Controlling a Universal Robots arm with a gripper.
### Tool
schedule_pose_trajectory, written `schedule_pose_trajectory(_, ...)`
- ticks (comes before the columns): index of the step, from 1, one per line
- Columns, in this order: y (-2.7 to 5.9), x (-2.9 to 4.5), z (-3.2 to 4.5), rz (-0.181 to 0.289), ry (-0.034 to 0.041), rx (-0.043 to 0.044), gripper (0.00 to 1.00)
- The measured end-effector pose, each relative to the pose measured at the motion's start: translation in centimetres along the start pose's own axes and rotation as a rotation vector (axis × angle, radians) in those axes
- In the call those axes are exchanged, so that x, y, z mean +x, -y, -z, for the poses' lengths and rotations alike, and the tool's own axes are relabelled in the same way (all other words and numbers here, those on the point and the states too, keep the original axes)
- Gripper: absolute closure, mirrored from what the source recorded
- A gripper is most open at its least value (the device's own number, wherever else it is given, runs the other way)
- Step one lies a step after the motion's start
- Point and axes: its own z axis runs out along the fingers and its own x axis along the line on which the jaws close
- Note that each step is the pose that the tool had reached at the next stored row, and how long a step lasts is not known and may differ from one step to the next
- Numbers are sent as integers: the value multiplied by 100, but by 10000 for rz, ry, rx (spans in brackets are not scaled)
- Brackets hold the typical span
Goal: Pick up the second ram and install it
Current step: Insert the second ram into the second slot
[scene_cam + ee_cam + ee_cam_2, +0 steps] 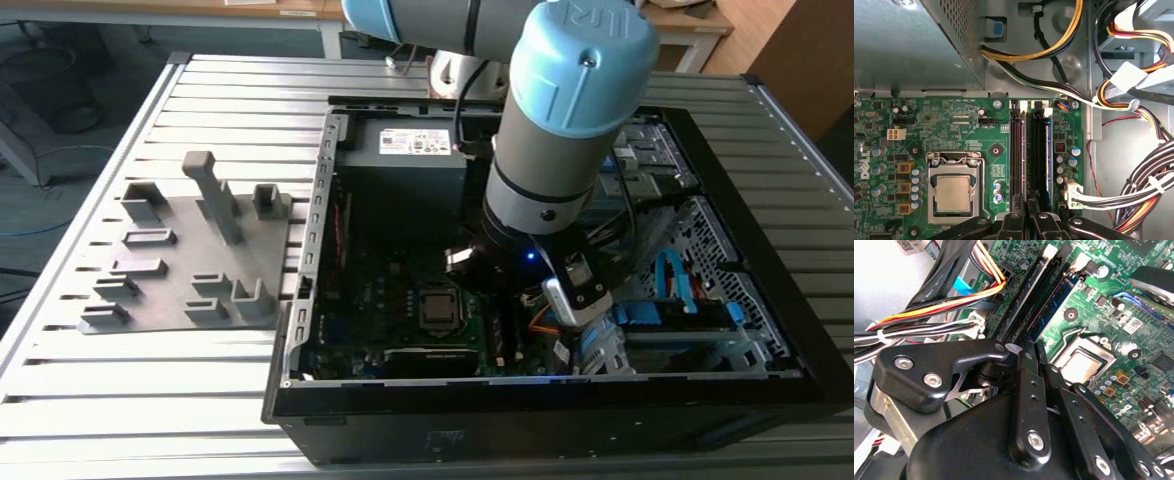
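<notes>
pincer (pixel 1026 220) low centre of first wrist view, closed on second ram (pixel 1030 165), aligning it over the slot.

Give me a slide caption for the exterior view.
Arm reaching into an open PC case, gray tray beside it.

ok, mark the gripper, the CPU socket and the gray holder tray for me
gripper (pixel 1026 216): first wrist view, midway between its fingertips at the memory slots.
CPU socket (pixel 952 193): first wrist view, on the metal chip lid.
gray holder tray (pixel 167 272): exterior view, on its flat base, beside the case.
</notes>
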Motion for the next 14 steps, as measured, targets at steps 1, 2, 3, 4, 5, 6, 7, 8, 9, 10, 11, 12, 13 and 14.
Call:
schedule_pose_trajectory(1,0,0,-6,0,0,0,86)
schedule_pose_trajectory(2,1,0,-10,0,0,1,86)
schedule_pose_trajectory(3,1,0,-11,0,-1,2,86)
schedule_pose_trajectory(4,1,0,-11,0,-1,2,86)
schedule_pose_trajectory(5,1,0,-12,0,-1,2,86)
schedule_pose_trajectory(6,1,0,-12,0,0,2,86)
schedule_pose_trajectory(7,1,0,-12,0,0,1,86)
schedule_pose_trajectory(8,0,0,-13,-1,0,-3,86)
schedule_pose_trajectory(9,0,0,-14,0,0,-3,85)
schedule_pose_trajectory(10,0,0,-14,0,1,-3,85)
schedule_pose_trajectory(11,0,0,-14,-1,1,-2,79)
schedule_pose_trajectory(12,0,0,-13,0,0,-1,79)
schedule_pose_trajectory(13,0,0,-1,-1,0,2,79)
schedule_pose_trajectory(14,-1,0,27,0,0,3,79)
